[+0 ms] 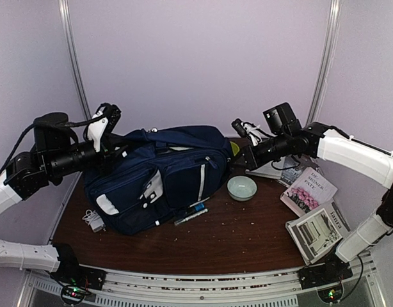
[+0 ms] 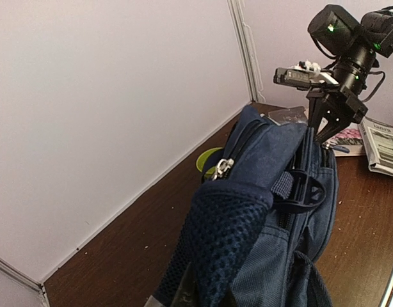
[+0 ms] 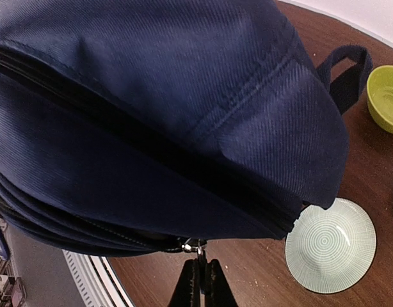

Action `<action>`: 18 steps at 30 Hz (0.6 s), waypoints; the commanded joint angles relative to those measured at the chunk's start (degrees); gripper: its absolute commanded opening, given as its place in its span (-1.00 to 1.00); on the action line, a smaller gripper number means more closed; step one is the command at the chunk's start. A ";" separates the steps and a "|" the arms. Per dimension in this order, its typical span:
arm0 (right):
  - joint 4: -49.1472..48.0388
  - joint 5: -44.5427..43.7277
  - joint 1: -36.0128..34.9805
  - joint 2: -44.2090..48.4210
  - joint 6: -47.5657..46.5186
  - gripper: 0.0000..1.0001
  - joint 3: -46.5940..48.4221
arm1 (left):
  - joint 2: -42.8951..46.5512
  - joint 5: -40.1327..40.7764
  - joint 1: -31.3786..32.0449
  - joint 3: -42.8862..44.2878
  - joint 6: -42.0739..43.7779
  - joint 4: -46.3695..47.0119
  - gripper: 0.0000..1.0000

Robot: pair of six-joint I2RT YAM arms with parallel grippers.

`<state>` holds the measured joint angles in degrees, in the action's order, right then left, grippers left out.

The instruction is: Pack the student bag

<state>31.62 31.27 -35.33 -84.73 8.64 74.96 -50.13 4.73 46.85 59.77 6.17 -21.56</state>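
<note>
One navy student bag (image 1: 164, 176) lies on its side in the middle of a brown table (image 1: 235, 236), stretched between the fingers of two robot arms. The right gripper (image 3: 198, 262) has its two fingers pressed together on a small metal zip pull (image 3: 194, 245) at the bag's top edge.

At the bag's other end sits the left gripper (image 1: 118, 148), closed. Its fingers are mostly hidden behind one padded mesh strap (image 2: 225, 243), and it cannot be told whether they pinch the strap.

Two bowls stand near the right fingers. One is a pale green ribbed bowl (image 3: 329, 245) just beside them on the open table. The other is a yellow-green bowl (image 3: 387, 96) tucked against the bag's far side.

At least two pens (image 1: 191, 214) lie side by side against the bag's near edge, between the two pairs of fingers and well apart from both. One white charger with its cord (image 1: 92, 220) rests at the bag's corner, on the near side of the left fingers.

Well to the outside of the right fingers lie two booklets, one with pink flowers on its cover (image 1: 309, 190) and one grey (image 1: 318, 231). More paper is partly hidden under the right arm, so its count is unclear.
</note>
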 commanded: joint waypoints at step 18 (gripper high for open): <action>-10.63 -2.06 -4.61 12.11 0.44 -1.00 10.03 | 6.29 -3.80 -5.98 -3.60 -2.59 14.21 -1.00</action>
<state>27.09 32.14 -38.00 -71.53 7.38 83.85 -45.67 3.81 41.39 59.88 6.35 -22.28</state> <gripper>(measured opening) 0.014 0.028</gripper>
